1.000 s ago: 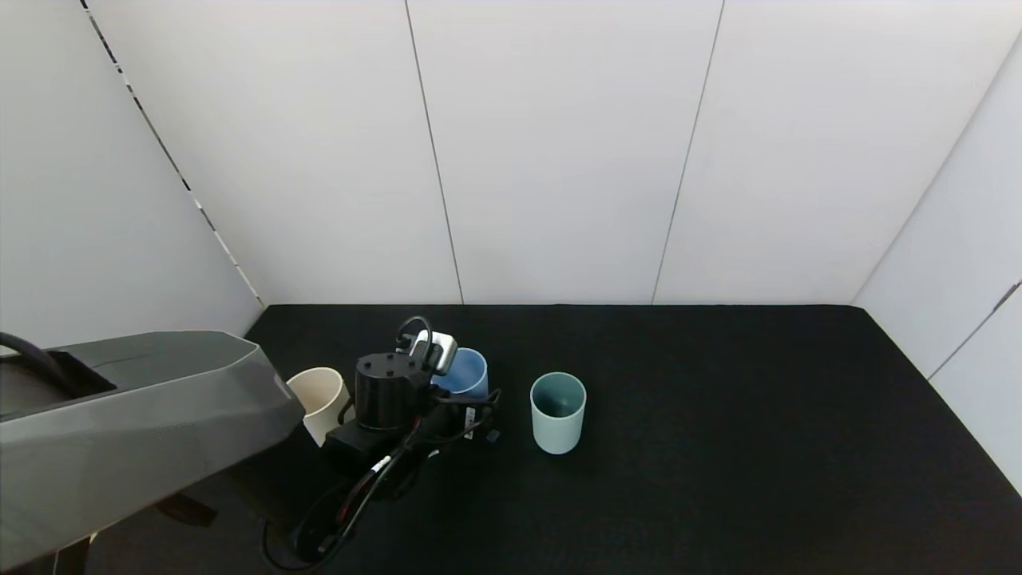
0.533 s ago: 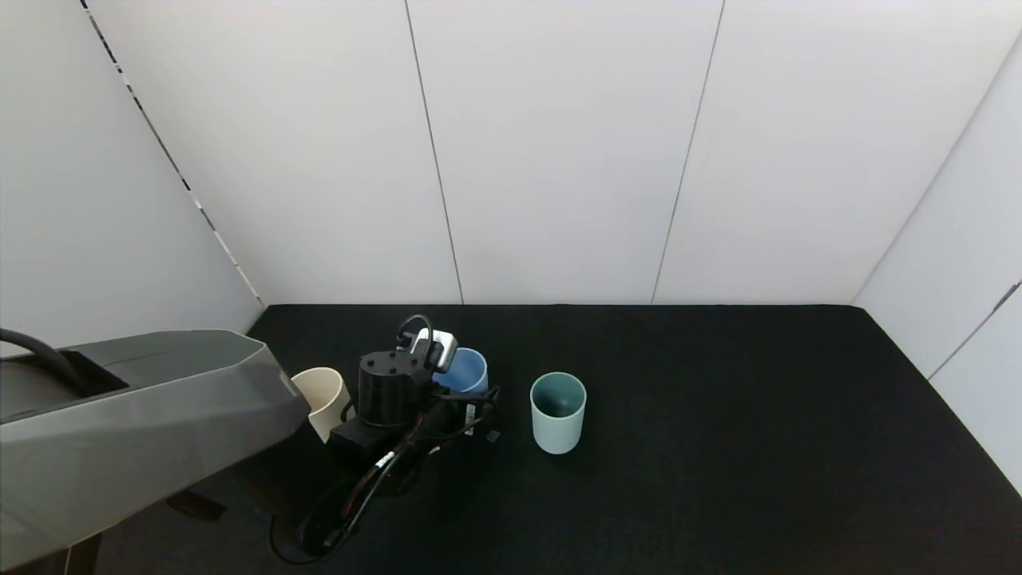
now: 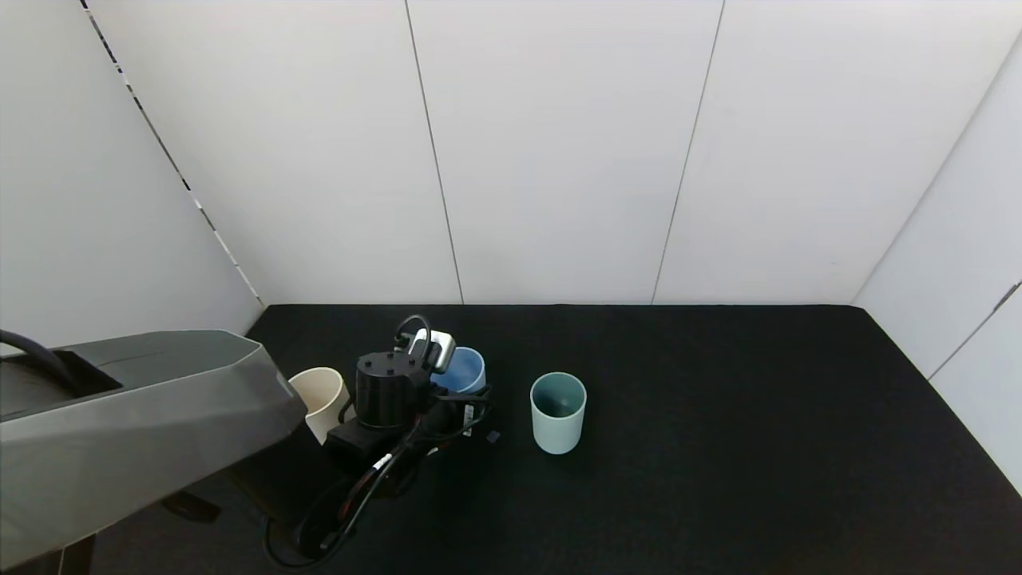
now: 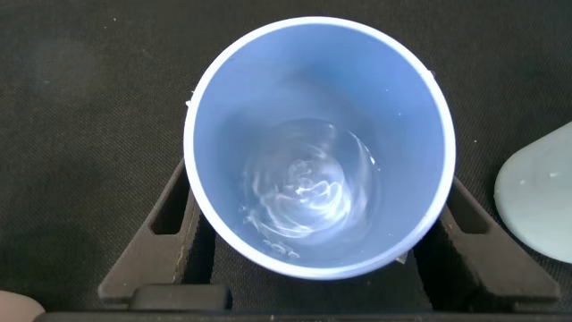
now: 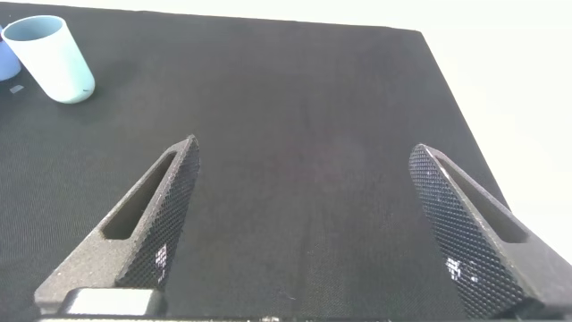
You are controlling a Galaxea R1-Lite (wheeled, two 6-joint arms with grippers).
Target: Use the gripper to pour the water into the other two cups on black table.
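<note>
My left gripper point(image 3: 449, 398) is shut on a light blue cup point(image 3: 468, 370) that stands on the black table point(image 3: 718, 447). In the left wrist view the cup point(image 4: 317, 107) sits between both fingers point(image 4: 170, 219) and holds rippling water. The beige cup point(image 3: 319, 393) stands just left of the gripper. The mint green cup point(image 3: 557, 413) with a teal inside stands to the right, and its side shows in the left wrist view point(image 4: 541, 201). My right gripper point(image 5: 304, 148) is open and empty above bare table, far from the mint cup point(image 5: 52, 59).
White wall panels close the table at the back and on both sides. My grey left arm link point(image 3: 136, 423) covers the front left corner. Black cables point(image 3: 351, 503) loop below the left wrist.
The left gripper and the blue cup have shifted slightly, first right and then back left. The water in the cup is swirling. The other cups have not moved.
</note>
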